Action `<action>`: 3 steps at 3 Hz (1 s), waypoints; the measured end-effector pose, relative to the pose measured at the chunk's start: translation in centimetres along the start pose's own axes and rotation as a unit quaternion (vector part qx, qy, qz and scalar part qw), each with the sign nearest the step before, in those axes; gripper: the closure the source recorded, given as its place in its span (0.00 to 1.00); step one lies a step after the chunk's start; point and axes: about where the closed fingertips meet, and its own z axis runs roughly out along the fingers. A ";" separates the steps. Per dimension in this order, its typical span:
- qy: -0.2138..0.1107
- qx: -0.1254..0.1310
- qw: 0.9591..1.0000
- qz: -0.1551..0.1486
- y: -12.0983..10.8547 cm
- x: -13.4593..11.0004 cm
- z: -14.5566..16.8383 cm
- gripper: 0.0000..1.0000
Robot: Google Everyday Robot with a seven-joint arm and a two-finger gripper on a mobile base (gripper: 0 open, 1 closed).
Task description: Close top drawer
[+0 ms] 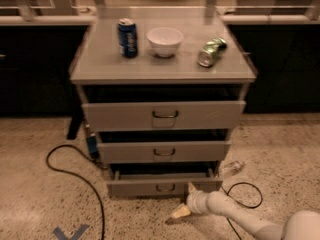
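Note:
The grey metal cabinet (162,69) has three drawers, all standing a little way out. The lowest drawer (150,186) has a low plain front and a small dark wire handle (165,187). My gripper (184,201) is down at floor level in front of this drawer's right end. It is open and holds nothing. Its upper fingertip (191,187) is against or very near the drawer front, and its lower fingertip (178,213) points at the floor. My white arm (240,216) reaches in from the bottom right.
On the cabinet top stand a blue can (128,37), a white bowl (165,41) and a green can (211,51) lying on its side. A black cable (75,176) loops over the floor at left, another (245,196) at right. A clear bottle (231,168) lies by the cabinet's right foot.

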 end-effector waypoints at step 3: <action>-0.121 0.084 0.988 0.037 -10.9 -10.3 -0.5 0.00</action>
